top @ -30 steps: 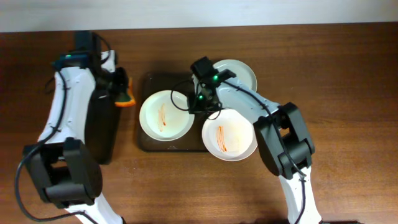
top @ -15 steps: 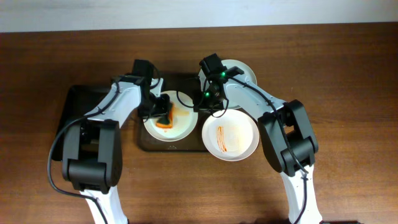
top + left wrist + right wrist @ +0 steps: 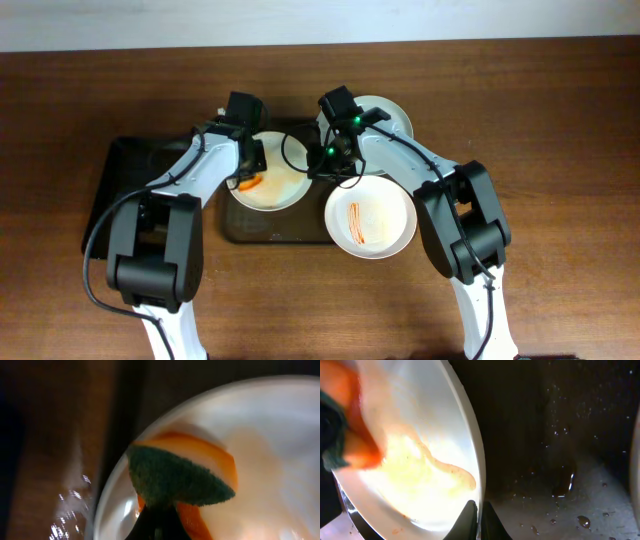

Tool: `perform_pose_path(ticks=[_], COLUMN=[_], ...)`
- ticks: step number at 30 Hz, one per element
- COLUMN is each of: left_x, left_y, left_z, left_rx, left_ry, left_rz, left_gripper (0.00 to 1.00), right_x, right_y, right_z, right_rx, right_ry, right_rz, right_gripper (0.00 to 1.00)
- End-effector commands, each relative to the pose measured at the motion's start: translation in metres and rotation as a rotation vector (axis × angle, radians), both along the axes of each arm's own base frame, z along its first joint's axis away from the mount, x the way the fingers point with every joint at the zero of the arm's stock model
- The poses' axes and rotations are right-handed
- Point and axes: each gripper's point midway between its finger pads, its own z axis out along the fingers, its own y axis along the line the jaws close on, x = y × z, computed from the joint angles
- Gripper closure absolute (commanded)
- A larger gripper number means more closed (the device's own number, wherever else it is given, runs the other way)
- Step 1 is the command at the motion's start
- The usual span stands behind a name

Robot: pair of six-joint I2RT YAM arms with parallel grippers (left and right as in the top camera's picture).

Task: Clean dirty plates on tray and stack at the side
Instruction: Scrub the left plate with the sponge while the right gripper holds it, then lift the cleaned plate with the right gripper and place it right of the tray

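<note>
Three white plates show in the overhead view. One plate (image 3: 280,182) lies on the brown tray (image 3: 232,228). My left gripper (image 3: 247,180) is shut on an orange and green sponge (image 3: 180,477) and presses it on this plate's left part (image 3: 270,435). My right gripper (image 3: 322,168) is shut on the same plate's right rim (image 3: 479,460), the rim between its fingers (image 3: 479,515). A smeared sauce trail (image 3: 445,467) remains inside. A second plate (image 3: 369,218) with orange-red streaks sits at the tray's right edge. A third plate (image 3: 388,113) lies behind my right arm.
A glossy black tray (image 3: 118,195) lies left of the brown tray. Water drops (image 3: 570,485) wet the brown tray's surface. The brown wooden table (image 3: 560,150) extends to the right.
My left gripper moved the sponge from beside the plate onto its left side. The red streak on that plate is wiped to a faint smear. My right gripper kept its hold on the rim.
</note>
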Motion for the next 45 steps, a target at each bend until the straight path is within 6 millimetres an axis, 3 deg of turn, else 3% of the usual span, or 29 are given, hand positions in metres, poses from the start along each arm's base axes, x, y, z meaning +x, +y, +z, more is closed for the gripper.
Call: perform_pose_path(ticks=[1,2,3,6,8,10,12,14,15,17,20,23,25,27,29,31,32,34,37,38,39,41,42,44,45], left_x=[0.022,0.03,0.03,0.009,-0.004,-0.035,-0.055,-0.068,-0.076,-0.087,-0.073,-0.034,-0.002,0.027,0.034,0.029,0.027,0.027,0.026,0.026,0.026,0.026,0.026,0.025,0.025], left_y=[0.006,-0.026,-0.043,-0.104,-0.115,-0.123,-0.114,-0.09,-0.07,0.002,0.053,0.041,0.022,-0.006,-0.007,-0.006,-0.006,-0.003,-0.003,-0.003,-0.003,-0.002,-0.002,-0.002,0.0], left_z=[-0.006,-0.005,-0.005,-0.013,-0.013,-0.013,-0.016,-0.02,-0.025,-0.039,-0.042,-0.026,0.009,0.06,0.099,0.117,0.118,0.118,0.117,0.117,0.117,0.117,0.117,0.116,0.116], left_rx=[0.035,-0.092,-0.163,-0.472,-0.55,-0.643,-0.661,-0.631,-0.578,-0.302,-0.042,-0.057,-0.093,-0.225,-0.229,-0.227,-0.224,-0.209,-0.205,-0.206,-0.205,-0.206,-0.206,-0.205,-0.192], left_ry=[-0.088,-0.106,-0.108,-0.02,0.034,0.169,0.264,0.34,0.382,0.437,0.367,0.237,0.156,0.082,0.053,0.068,0.076,0.078,0.081,0.081,0.08,0.082,0.082,0.085,0.088], left_rz=[0.008,-0.109,-0.157,-0.301,-0.319,-0.311,-0.263,-0.185,-0.133,-0.009,0.088,0.062,0.025,-0.054,-0.059,-0.058,-0.064,-0.071,-0.069,-0.069,-0.069,-0.067,-0.067,-0.066,-0.062], left_gripper=[1.0,1.0,1.0,1.0,1.0,1.0,1.0,1.0,1.0,1.0,1.0,1.0,1.0,1.0,1.0,1.0,1.0,1.0,1.0,1.0,1.0,1.0,1.0,1.0,0.99], right_x=[-0.005,-0.005,-0.005,-0.005,-0.006,-0.006,-0.006,-0.007,-0.007,-0.007,-0.007,-0.011,-0.015,-0.016,-0.016,-0.013,-0.01,-0.012,-0.022,-0.026,-0.027,-0.025,-0.022,-0.009,-0.008], right_y=[-0.004,-0.004,-0.004,-0.004,-0.004,-0.005,-0.005,-0.005,-0.005,-0.005,-0.005,-0.007,-0.012,-0.015,-0.015,-0.013,-0.009,-0.001,0.012,0.017,0.016,0.008,0.0,-0.021,-0.028], right_z=[-0.008,-0.008,-0.008,-0.008,-0.008,-0.009,-0.009,-0.009,-0.009,-0.009,-0.009,-0.01,-0.016,-0.018,-0.018,-0.018,-0.017,-0.019,-0.023,-0.025,-0.027,-0.023,-0.013,0.038,0.052], right_rx=[-0.026,-0.027,-0.027,-0.028,-0.028,-0.029,-0.029,-0.031,-0.031,-0.031,-0.032,-0.04,-0.062,-0.076,-0.076,-0.069,-0.064,-0.102,-0.157,-0.2,-0.228,-0.238,-0.244,-0.234,-0.248], right_ry=[0.012,0.013,0.015,0.015,0.016,0.018,0.018,0.021,0.023,0.023,0.024,0.038,0.05,0.055,0.055,0.043,0.02,-0.015,-0.048,-0.06,-0.063,-0.046,-0.041,-0.109,-0.131], right_rz=[0.016,0.016,0.016,0.016,0.016,0.016,0.016,0.016,0.016,0.016,0.016,0.016,0.012,0.01,0.01,0.01,0.015,0.034,0.062,0.05,0.018,0.002,-0.003,0.003,-0.01], right_gripper=[0.96,0.96,0.96,0.96,0.96,0.96,0.96,0.96,0.96,0.95,0.96,0.96,0.96,0.96,0.95,0.6,0.54,0.54,0.66,0.77,0.96,0.96,0.96,0.96,0.96])
